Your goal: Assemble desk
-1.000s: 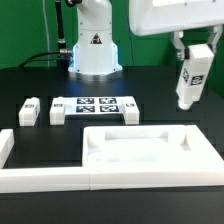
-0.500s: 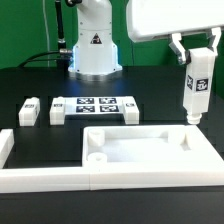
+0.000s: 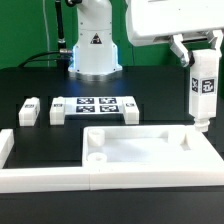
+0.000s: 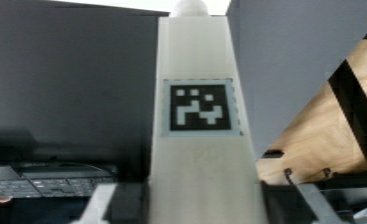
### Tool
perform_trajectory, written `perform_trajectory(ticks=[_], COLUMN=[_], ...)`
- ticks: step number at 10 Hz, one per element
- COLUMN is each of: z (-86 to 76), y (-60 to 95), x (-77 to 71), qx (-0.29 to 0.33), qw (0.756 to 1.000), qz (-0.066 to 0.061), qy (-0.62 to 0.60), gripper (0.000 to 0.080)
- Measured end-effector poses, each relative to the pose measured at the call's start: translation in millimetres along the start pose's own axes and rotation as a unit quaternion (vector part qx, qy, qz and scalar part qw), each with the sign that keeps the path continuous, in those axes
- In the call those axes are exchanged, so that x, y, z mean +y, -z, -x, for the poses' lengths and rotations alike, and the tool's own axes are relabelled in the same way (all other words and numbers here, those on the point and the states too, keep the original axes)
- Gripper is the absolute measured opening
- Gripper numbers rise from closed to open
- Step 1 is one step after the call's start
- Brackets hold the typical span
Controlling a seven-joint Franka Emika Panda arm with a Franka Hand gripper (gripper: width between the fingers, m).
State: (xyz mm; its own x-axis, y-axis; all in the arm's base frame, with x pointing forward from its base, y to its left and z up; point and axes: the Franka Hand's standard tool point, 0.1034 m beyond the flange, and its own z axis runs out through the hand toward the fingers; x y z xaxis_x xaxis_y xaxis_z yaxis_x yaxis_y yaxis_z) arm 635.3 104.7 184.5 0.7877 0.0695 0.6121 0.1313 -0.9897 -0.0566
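Currently the tool (image 3: 201, 60) is pinching the upper end of one leg (image 3: 203, 92), which hangs upright in the air. Its lower end stands over the far corner of the tabletop (image 3: 150, 152) on the exterior view's right. Whether that end already touches the corner cannot be told. The tabletop lies flat on the table (image 3: 160, 95), rim upward, against the rails (image 3: 45, 178). The loose legs (image 3: 29, 110) lie by the marker board (image 3: 95, 106), well apart from the tool.

Handling, as judged:
- The leg appears to be a stiff, light block of smooth plastic. It should not bend or crush under the jaws, but the smooth faces could slip or twist.
- Take hold on two flat opposite faces near the top, as now. This leaves the lower end free to enter the corner. The wrist view shows the tag (image 4: 201, 107) on an uncovered face.
- The tabletop is broad, rigid and probably heavier. Pushing it against the rails should suit it better than lifting it.
- A tilted leg would likely jam at the corner, so it should be kept vertical.

Changes from the earlier frames:
- The leg was tilted a second ago and is upright now.
- It has moved toward the exterior view's right.
- The tabletop, loose legs and rails have not shifted.
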Motion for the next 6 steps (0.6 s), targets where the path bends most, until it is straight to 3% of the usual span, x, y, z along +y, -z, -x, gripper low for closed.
perform_trajectory(ticks=[2, 4, 6], z=[7.6, 23.3, 23.0], y=[-3.1, -16.0, -16.3], x=[2.4, 17.3, 15.6], qx=[-0.024, -0.036, -0.038], qw=[0.999, 0.994, 0.995], qz=[0.001, 0.008, 0.007], qy=[0.034, 0.101, 0.093], gripper=[0.029, 0.029, 0.029])
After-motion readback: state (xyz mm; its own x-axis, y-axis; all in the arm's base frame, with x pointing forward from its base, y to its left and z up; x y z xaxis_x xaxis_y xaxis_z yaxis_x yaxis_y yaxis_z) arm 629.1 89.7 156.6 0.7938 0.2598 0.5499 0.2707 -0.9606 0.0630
